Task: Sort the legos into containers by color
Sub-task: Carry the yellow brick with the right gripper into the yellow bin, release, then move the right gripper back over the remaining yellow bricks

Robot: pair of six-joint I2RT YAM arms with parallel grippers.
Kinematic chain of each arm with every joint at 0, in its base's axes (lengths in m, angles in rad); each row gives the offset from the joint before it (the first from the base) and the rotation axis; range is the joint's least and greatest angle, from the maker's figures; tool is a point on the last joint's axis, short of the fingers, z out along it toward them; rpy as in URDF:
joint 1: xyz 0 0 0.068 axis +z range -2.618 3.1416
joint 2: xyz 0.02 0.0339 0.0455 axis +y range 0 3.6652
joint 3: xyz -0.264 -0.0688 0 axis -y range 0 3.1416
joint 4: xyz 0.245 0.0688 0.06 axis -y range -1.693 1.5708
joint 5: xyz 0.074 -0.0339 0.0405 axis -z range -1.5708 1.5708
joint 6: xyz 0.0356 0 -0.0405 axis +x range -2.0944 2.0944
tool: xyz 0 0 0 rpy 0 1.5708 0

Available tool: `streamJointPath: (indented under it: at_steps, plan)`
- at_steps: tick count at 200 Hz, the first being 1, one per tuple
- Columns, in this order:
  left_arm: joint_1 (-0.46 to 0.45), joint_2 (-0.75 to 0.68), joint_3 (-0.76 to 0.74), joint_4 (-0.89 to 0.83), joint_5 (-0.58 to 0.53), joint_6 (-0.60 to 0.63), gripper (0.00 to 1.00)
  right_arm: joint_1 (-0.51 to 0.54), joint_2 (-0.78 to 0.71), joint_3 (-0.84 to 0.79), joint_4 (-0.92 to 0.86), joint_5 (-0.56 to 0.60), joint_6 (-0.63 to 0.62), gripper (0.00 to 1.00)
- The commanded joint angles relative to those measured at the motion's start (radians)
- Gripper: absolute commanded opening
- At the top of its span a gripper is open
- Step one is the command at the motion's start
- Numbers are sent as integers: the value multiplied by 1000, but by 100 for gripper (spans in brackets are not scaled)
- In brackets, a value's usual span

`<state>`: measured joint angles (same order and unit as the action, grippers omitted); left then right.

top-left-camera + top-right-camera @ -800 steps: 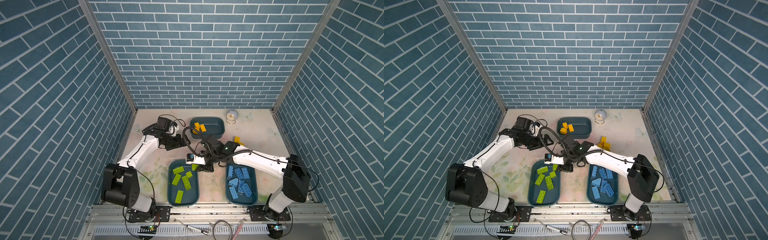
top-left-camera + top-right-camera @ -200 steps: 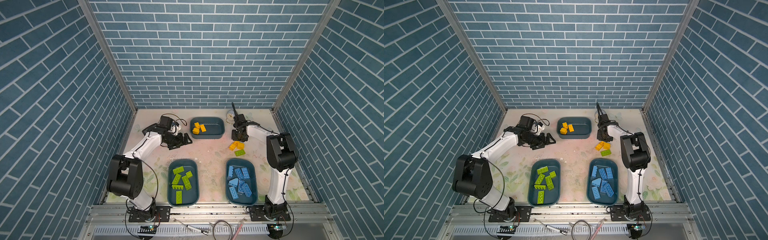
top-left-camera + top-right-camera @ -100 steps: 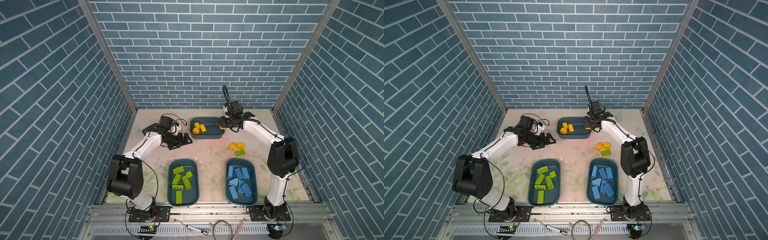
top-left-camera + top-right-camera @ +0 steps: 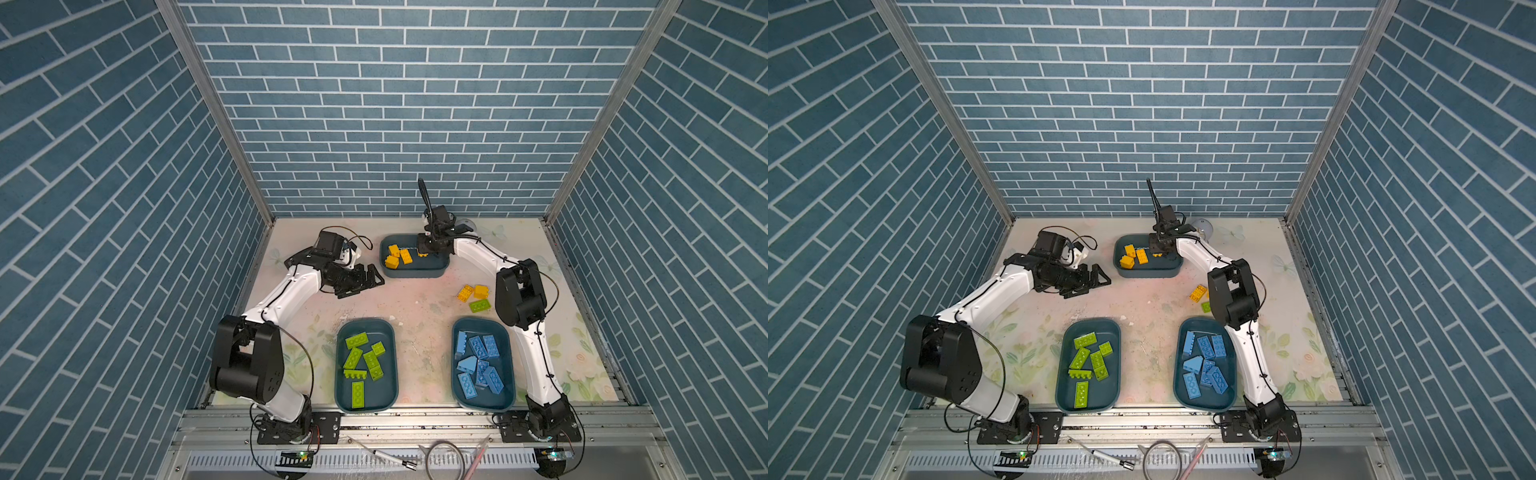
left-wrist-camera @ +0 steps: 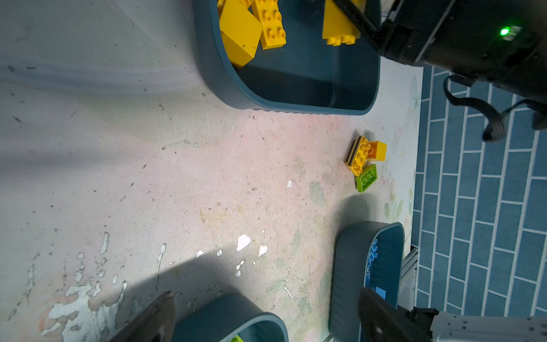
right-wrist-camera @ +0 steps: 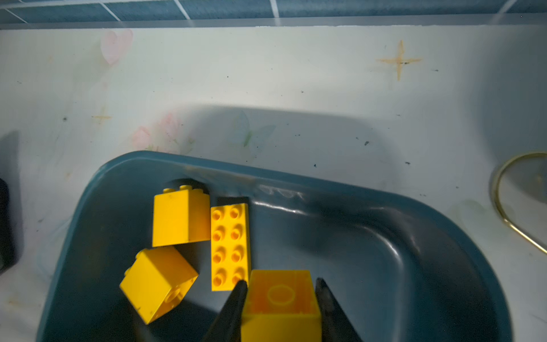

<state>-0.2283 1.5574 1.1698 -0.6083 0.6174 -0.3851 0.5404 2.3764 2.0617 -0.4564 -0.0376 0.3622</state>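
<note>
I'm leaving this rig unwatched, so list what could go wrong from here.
1. The right gripper holds a yellow studded plastic brick over the far dark teal plastic tub, beside three yellow bricks lying there; released, it might bounce off them and over the shallow wall.
2. On the table, a lime green brick lies right beside two loose yellow bricks; a pinch there may grab or shove the wrong colour.
</note>
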Motion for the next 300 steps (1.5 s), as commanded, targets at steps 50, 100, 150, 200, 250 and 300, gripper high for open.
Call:
streamJointPath:
  at_steps: [50, 100, 150, 200, 250, 300]
  plan:
    - [4, -30, -25, -21, 2, 12, 98, 7, -91, 9, -36, -44, 3, 53]
    - [3, -24, -22, -23, 15, 27, 98, 4, -462, -386, -147, 32, -13, 58]
    - [3, 0, -27, -3, 36, 29, 98, -3, -728, -739, -215, 164, 304, 60]
    - [3, 16, -12, -10, 42, 41, 97, -32, -699, -845, -166, 187, 496, 62]
    - [3, -1, -15, -30, 38, 55, 97, -61, -565, -805, -84, 154, 517, 63]
    - [3, -16, -34, -29, 30, 58, 98, -65, -461, -767, -78, 154, 515, 61]
